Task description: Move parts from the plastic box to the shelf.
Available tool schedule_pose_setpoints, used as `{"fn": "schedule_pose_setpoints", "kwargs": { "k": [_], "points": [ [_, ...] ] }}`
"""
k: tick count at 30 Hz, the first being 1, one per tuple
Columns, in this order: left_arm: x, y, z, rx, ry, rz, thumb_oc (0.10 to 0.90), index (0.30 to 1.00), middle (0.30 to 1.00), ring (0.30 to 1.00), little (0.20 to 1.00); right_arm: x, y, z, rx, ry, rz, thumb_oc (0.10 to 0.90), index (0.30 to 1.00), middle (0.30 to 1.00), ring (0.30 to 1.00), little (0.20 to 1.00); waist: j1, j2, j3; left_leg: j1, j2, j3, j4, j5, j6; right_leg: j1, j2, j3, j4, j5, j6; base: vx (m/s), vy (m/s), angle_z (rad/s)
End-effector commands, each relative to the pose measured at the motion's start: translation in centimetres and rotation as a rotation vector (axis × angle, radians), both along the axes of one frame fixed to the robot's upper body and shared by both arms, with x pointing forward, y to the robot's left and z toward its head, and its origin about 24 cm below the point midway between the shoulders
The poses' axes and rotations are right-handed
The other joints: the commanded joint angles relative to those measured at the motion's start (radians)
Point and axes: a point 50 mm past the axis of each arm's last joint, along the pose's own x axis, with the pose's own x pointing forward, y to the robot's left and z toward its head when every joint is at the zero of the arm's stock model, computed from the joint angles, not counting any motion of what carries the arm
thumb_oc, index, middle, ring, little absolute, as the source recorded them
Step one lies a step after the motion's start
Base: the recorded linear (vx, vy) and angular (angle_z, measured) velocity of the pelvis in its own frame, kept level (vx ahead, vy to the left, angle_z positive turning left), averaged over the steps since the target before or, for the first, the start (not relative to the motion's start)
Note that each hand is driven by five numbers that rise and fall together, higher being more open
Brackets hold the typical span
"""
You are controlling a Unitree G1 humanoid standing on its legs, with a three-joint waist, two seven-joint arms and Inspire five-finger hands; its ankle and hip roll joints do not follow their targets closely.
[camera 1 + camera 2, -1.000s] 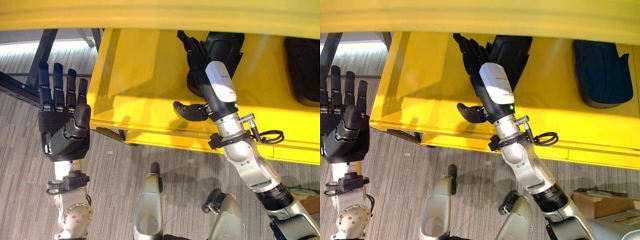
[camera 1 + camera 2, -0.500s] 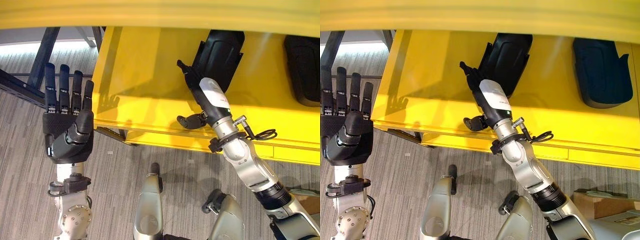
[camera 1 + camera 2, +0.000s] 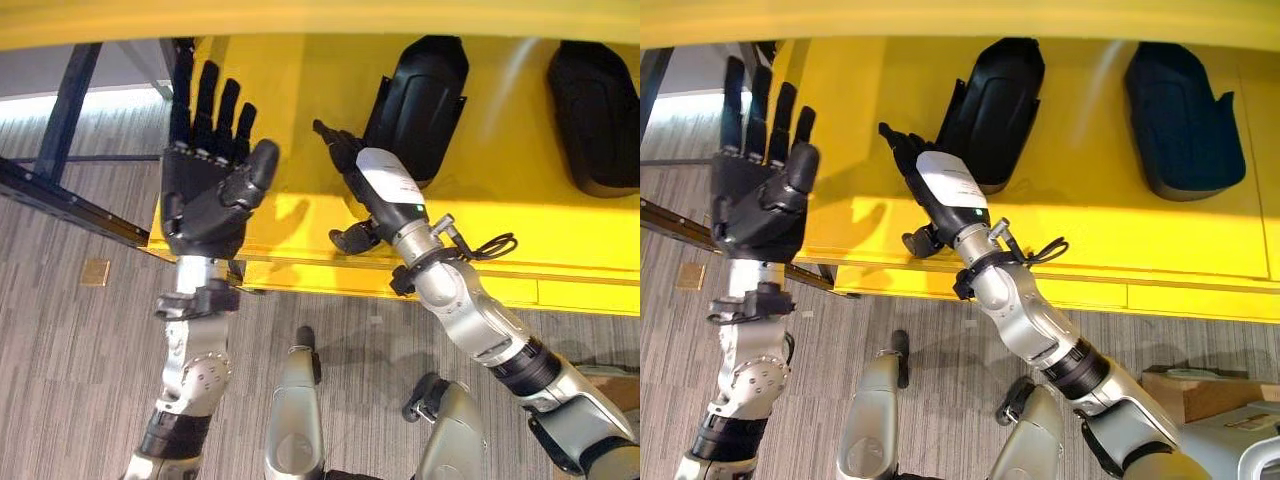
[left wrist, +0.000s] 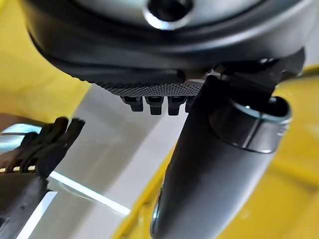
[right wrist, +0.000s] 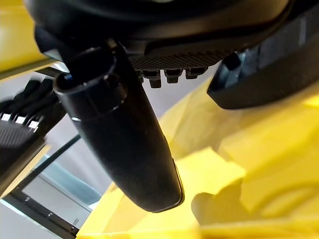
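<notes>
Two black moulded parts lie on the yellow shelf (image 3: pixel 300 215): one near the middle (image 3: pixel 420 100), the other at the far right (image 3: pixel 595 110). My right hand (image 3: pixel 355 165) hovers over the shelf just left of the middle part, apart from it, open with straight fingers and nothing in it. The right wrist view shows its thumb (image 5: pixel 124 139) with that part's edge (image 5: pixel 269 64) beside it. My left hand (image 3: pixel 210 170) is raised at the shelf's left end, palm towards me, open and empty. Its thumb (image 4: pixel 219 164) stands out in the left wrist view.
A yellow upper board (image 3: pixel 320 15) runs across above the shelf. A dark metal frame bar (image 3: pixel 60 190) crosses the grey floor on the left. A cardboard box (image 3: pixel 1200 390) sits at the lower right.
My right hand has drawn back left off the middle black part, which stays on the shelf. My left hand has swung up and right to the shelf's left end.
</notes>
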Motion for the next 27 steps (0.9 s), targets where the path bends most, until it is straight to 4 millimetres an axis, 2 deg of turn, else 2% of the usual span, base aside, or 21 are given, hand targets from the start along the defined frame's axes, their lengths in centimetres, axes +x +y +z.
{"fn": "schedule_pose_setpoints", "kwargs": {
  "k": [1,6,11,19,27],
  "points": [
    [-1.6,-0.1,4.3,-0.008,-0.243,0.077,0.9,1.0,1.0,1.0,1.0,-1.0,2.8,4.9,0.103,-0.146,0.15,0.9,1.0,1.0,1.0,1.0,0.004,-0.012,-0.056,0.061,0.02,0.002,0.001,-0.087,0.019,0.027,-0.01,0.063,-0.066,0.058,0.032,0.0,0.0,0.0],
    [-0.9,-1.3,4.8,-0.015,-0.234,0.086,0.9,1.0,1.0,1.0,1.0,-1.3,3.5,5.0,0.144,-0.114,0.196,0.9,1.0,1.0,1.0,1.0,-0.012,-0.022,-0.056,0.061,0.029,0.004,0.01,-0.094,0.015,0.02,-0.01,0.074,-0.056,0.054,0.031,0.0,-0.004,-0.01],
    [-0.6,-2.4,5.2,-0.018,-0.24,0.094,0.9,1.0,1.0,1.0,1.0,-0.7,3.5,4.6,0.159,-0.117,0.147,0.9,1.0,1.0,1.0,1.0,-0.022,-0.025,-0.054,0.064,0.033,0.006,0.015,-0.099,0.015,0.018,-0.008,0.082,-0.05,0.049,0.029,0.01,-0.005,-0.03],
    [-0.4,-2.9,5.5,-0.021,-0.247,0.112,0.9,1.0,1.0,1.0,1.0,-0.2,3.1,4.1,0.15,-0.114,0.13,0.9,1.0,1.0,1.0,1.0,-0.039,-0.022,-0.048,0.066,0.035,0.009,0.019,-0.104,0.015,0.012,-0.006,0.092,-0.046,0.046,0.027,0.0,-0.001,-0.01],
    [-0.3,-3.1,5.6,-0.032,-0.25,0.116,0.9,1.0,1.0,1.0,1.0,-0.5,3.1,3.9,0.153,-0.105,0.158,0.9,1.0,1.0,1.0,1.0,-0.05,-0.022,-0.045,0.067,0.035,0.011,0.02,-0.107,0.015,0.008,-0.003,0.1,-0.042,0.044,0.027,0.0,0.002,0.0]
  ]
}}
